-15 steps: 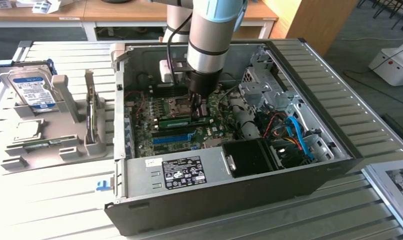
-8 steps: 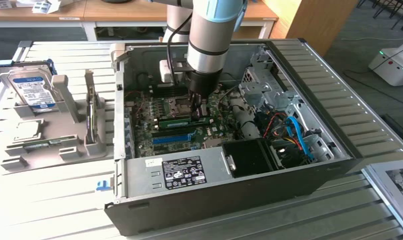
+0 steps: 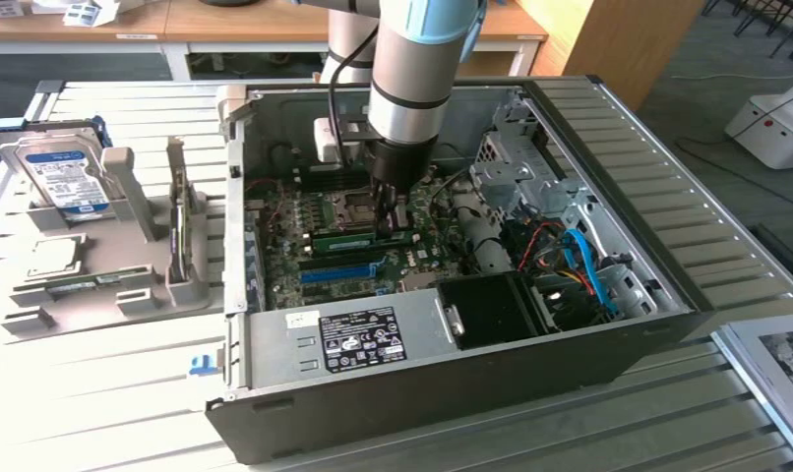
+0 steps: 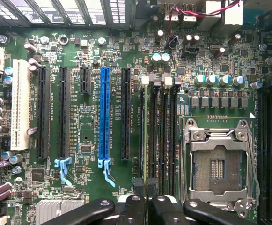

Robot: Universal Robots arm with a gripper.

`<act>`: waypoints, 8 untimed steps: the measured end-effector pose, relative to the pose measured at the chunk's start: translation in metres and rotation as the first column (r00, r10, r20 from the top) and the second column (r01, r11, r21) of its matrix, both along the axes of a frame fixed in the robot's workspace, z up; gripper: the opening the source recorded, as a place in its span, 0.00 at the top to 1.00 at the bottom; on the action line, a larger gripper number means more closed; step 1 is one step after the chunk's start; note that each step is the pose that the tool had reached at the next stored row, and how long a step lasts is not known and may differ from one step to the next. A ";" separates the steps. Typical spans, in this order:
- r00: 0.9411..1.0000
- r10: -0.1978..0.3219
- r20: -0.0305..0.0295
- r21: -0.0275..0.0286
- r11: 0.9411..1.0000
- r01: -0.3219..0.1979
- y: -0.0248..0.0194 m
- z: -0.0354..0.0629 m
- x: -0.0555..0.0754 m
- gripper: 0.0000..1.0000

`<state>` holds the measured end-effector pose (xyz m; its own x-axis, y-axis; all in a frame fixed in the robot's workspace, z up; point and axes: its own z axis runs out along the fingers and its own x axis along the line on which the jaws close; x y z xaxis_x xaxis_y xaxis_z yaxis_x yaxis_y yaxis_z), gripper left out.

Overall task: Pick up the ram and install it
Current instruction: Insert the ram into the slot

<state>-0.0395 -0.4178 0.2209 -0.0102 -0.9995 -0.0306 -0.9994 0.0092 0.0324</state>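
Directly below, the ram (image 3: 349, 240), clasped edge-up by the hand (image 4: 146, 191), runs lengthwise along its memory slot (image 4: 143, 112).

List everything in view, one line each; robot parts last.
computer case: one, dark grey, open on the slatted table.
motherboard: one, green, inside the case.
ram: two, green, one on the motherboard under the gripper, one in the holder.
expansion slot: one, blue, on the motherboard.
processor socket: one, silver, empty, on the motherboard.
power supply: one, grey, in the case.
hard drive: one, silver, in the holder.
holder: one, grey, exterior view's left of the case.
arm: one, grey and blue, reaching into the case.
gripper: one, black, at the ram.
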 end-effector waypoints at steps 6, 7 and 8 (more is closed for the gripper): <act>1.000 0.000 0.000 0.000 1.000 0.000 0.0000 0.0000 0.000 0.75; 1.000 0.000 0.000 0.000 1.000 0.000 0.0000 0.0001 0.000 0.75; 1.000 0.000 0.000 0.000 1.000 0.000 0.0000 0.0001 0.000 0.75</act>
